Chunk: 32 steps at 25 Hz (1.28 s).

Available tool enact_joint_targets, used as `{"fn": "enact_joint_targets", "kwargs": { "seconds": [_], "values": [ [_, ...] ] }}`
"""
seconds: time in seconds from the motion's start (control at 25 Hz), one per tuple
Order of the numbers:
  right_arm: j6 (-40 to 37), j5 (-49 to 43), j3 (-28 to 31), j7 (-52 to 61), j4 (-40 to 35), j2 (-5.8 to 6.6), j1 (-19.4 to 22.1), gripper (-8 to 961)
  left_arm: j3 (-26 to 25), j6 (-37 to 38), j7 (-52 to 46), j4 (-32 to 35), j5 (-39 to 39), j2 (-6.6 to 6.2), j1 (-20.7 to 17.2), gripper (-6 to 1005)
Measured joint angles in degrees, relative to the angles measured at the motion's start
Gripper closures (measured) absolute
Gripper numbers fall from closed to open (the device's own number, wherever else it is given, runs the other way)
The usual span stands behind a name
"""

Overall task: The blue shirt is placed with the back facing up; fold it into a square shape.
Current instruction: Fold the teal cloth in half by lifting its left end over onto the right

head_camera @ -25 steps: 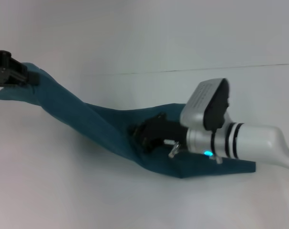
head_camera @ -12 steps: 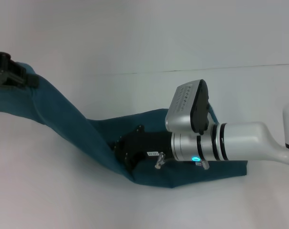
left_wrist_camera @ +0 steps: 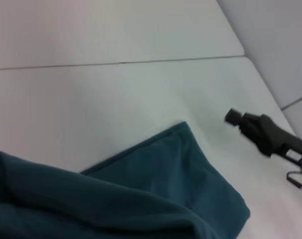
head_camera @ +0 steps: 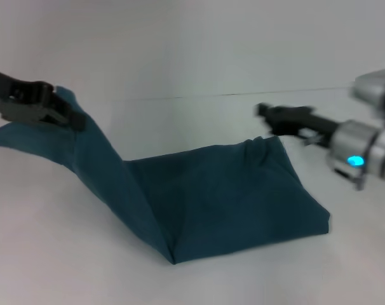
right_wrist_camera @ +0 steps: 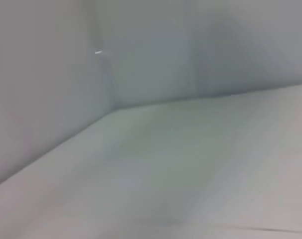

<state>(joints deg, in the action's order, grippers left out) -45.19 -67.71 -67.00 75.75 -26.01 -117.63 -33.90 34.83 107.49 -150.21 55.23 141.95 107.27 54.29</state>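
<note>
Teal blue shirt [head_camera: 224,197], plain side up, left pincer [head_camera: 75,117] lifting one end.

A plain white surface [head_camera: 199,279] carries everything here, running far back past a thin dark seam between two of its panels. Directly on it lies the blue shirt [head_camera: 230,203], a dark teal cloth folded into a rough slab near the middle, plain side up, with one corner toward the near right. From the slab's near left edge, a long band of the cloth rises off the surface toward the far left.
</note>
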Motion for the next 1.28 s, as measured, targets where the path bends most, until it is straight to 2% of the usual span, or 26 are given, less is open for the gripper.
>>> {"fn": "enact_joint_targets", "kwargs": {
  "seconds": [0.16,0.24,0.44,0.64,0.76,0.84,0.96,1.08,1.16,1.28],
  "values": [
    [-1.0,-0.1,5.1,3.7,-1.5,1.83,3.9,954,0.6,-0.8,-0.1,-2.5,0.0,0.04,2.8,912],
    [-1.7,-0.1,7.2,4.1,-1.7,2.28,5.4,954,0.8,-1.4,-0.3,-3.9,0.0,-0.11,4.4,911],
    [-1.9,-0.1,10.6,4.1,-1.5,2.67,7.3,953,1.1,-2.8,-0.3,-7.7,-0.1,-0.21,8.2,910],
    [-1.9,-0.1,13.0,4.2,-1.4,3.27,8.9,953,2.2,-5.3,-1.1,-11.6,-0.2,0.39,13.2,908],
    [-1.9,-0.1,14.7,4.2,-1.3,3.50,9.5,953,2.9,-6.5,-1.6,-12.3,-0.3,1.66,15.6,908],
    [-2.0,-0.1,15.6,4.3,-1.4,3.55,10.0,953,3.7,-7.7,-2.2,-12.4,-0.3,2.98,17.0,907],
    [-2.4,-0.1,17.0,4.2,-1.6,3.65,10.7,953,6.0,-10.7,-3.3,-12.5,-0.3,6.06,17.8,906],
    [-2.8,-0.1,18.0,4.1,-1.7,3.80,11.6,953,8.7,-15.2,-4.3,-12.5,-0.2,9.90,17.4,905],
    [-2.8,-0.1,18.3,3.9,-1.7,3.82,11.8,953,10.5,-19.7,-4.2,-12.9,-0.2,13.05,16.7,905],
    [-2.5,-0.2,18.5,3.7,-1.4,3.82,12.0,953,11.5,-25.5,-3.6,-14.4,-1.0,16.18,16.0,904]
  ]
}}
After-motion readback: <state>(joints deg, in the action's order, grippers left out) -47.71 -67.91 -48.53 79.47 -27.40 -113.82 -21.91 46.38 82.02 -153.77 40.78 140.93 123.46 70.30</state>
